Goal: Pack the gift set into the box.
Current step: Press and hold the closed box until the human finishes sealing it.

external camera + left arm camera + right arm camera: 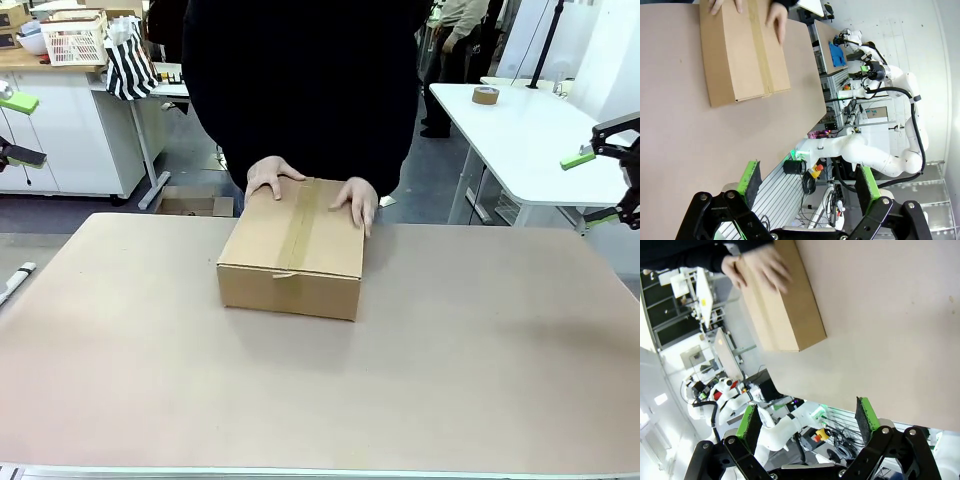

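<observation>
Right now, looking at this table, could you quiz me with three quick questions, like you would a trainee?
1. Fill in: the left gripper and the right gripper both stand ____ (open or shut).
2. True or false: the box has its top flaps standing up.
3. What rests on the box's top? A) scissors B) the person's hands C) a gripper.
Key: 1 open. 2 false; the flaps lie flat under a tape strip. 3 B.
</observation>
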Robot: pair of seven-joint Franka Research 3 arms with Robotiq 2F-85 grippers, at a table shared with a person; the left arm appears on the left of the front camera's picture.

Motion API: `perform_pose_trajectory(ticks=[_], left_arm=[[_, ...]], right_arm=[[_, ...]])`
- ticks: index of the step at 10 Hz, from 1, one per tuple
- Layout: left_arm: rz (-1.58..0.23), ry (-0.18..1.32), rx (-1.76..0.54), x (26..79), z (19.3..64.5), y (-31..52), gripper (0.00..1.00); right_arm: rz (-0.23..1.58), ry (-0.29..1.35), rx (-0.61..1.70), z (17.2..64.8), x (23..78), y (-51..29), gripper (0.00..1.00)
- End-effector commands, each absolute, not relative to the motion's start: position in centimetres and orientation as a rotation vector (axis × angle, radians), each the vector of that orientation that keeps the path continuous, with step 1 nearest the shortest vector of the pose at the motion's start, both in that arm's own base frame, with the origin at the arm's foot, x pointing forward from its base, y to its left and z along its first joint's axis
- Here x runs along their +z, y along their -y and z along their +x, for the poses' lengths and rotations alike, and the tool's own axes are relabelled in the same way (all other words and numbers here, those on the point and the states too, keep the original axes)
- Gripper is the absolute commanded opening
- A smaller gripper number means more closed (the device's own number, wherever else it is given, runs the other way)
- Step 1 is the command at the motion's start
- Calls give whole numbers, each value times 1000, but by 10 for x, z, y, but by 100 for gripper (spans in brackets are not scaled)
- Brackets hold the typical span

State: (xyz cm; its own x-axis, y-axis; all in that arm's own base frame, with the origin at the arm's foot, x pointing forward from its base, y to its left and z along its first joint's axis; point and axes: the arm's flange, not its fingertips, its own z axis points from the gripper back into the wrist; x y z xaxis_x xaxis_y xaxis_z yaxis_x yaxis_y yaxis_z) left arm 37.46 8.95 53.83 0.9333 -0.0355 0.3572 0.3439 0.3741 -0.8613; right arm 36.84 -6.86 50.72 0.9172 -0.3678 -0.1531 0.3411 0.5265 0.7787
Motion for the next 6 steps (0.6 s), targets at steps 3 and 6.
perform_pose_trajectory(ticks=[3,6], left_arm=[[-1185,323,-248,538,374,-87,100],[-1185,323,-248,538,374,-87,100]], right_arm=[[909,23,-420,366,508,72,100],[909,23,-420,366,508,72,100]])
